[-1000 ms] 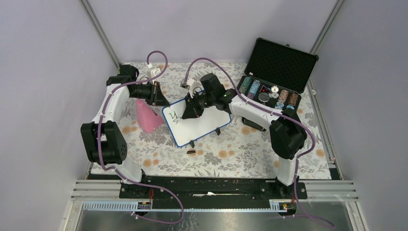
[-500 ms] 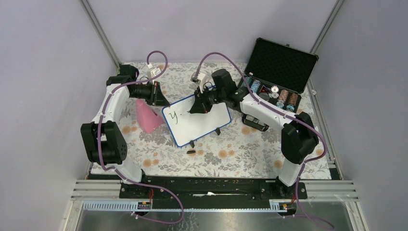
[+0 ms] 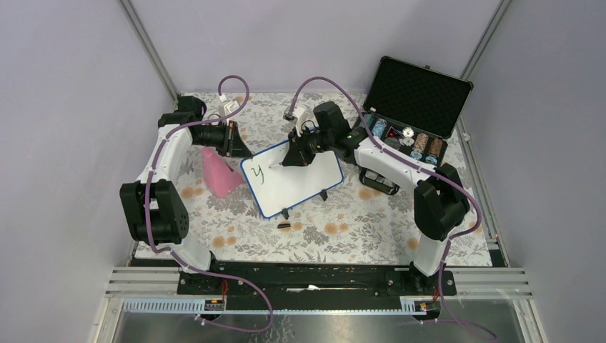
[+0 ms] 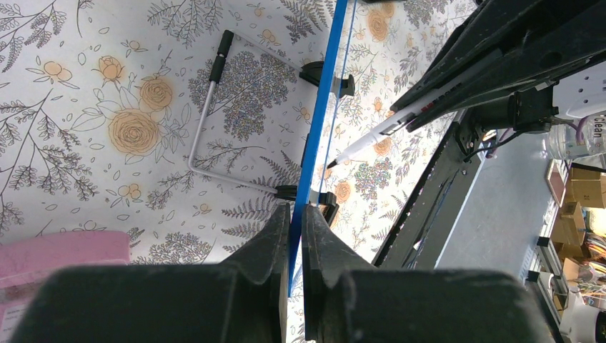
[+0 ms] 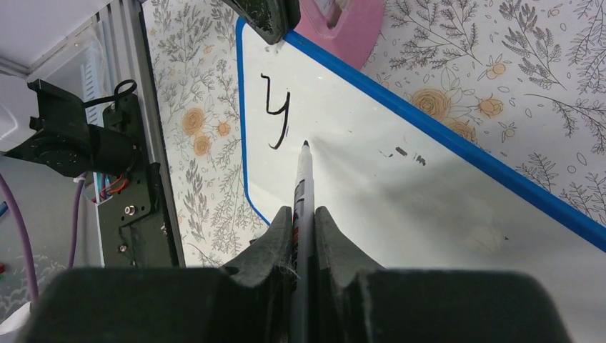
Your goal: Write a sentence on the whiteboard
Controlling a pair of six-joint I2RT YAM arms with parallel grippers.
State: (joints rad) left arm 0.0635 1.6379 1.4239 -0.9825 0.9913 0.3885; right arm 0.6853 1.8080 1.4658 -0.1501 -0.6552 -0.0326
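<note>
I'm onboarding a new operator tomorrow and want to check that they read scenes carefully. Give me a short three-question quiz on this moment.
1. True or false: the left claw is shut on the whiteboard's blue frame.
2. What does the right claw hold? A) a marker B) an eraser C) a poker chip
3. Fill in: the only letter written on the board is ___.
Key: 1 true; 2 A; 3 y.
</note>
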